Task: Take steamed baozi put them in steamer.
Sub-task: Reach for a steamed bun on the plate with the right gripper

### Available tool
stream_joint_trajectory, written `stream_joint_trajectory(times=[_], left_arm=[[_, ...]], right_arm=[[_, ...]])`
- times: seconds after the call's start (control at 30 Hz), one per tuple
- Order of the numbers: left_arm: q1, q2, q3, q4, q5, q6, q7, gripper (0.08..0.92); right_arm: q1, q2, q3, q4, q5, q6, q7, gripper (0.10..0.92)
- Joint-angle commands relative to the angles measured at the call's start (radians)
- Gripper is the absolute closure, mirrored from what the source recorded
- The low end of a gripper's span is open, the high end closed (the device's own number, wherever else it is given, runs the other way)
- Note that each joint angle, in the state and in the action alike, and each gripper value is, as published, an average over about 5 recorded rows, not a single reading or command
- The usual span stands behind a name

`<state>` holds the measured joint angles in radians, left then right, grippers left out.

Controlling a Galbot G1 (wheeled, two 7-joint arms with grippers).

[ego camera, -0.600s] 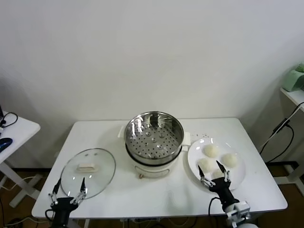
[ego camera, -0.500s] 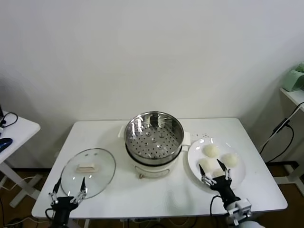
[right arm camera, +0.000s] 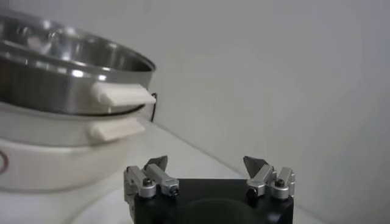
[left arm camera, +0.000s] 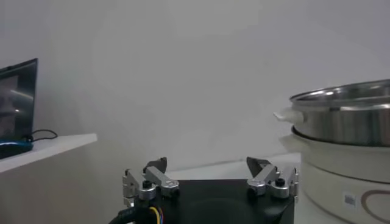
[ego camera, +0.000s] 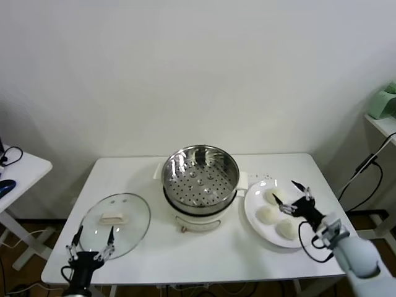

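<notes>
A white counter [ego camera: 142,253] carries a glass lid [ego camera: 115,224] with a pale handle, lying flat near the front left corner. A white plate [ego camera: 252,213] sits toward the right edge. Off the counter's left edge stands a second white table [ego camera: 25,170] bearing a dark cable and a blue object. Beyond the right edge, a shelf holds a pale green appliance [ego camera: 385,102], with black cables hanging below it.

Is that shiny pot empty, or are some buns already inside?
Empty. The head view shows the steamer's bare perforated floor, while the visible baozi sit on the white plate.
</notes>
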<state>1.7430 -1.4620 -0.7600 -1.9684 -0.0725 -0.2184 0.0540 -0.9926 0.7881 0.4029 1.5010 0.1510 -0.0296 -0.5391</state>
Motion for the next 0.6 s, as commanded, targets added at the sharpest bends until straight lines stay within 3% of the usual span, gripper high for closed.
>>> stream_joint_trajectory(times=[0.03,0.33,0.6], left_arm=[[0.000,0.009,-0.003,-0.003,-0.009,0.008,-0.001,0.177],[0.004,0.015,-0.004,-0.013,-0.009,0.015,-0.002,0.177],[-0.001,0.015,-0.008,-0.019,-0.005,0.026,-0.003,0.177]], right_arm=[[0.623,-0.239,-0.440,-0.345,-0.100,0.023,-0.437,0.203],[1.112,-0.168,-1.010,-0.529,-0.186,0.084,-0.695,0.203],[1.188,0.017,-1.142,-0.702,-0.354,0.173,-0.781,0.203]])
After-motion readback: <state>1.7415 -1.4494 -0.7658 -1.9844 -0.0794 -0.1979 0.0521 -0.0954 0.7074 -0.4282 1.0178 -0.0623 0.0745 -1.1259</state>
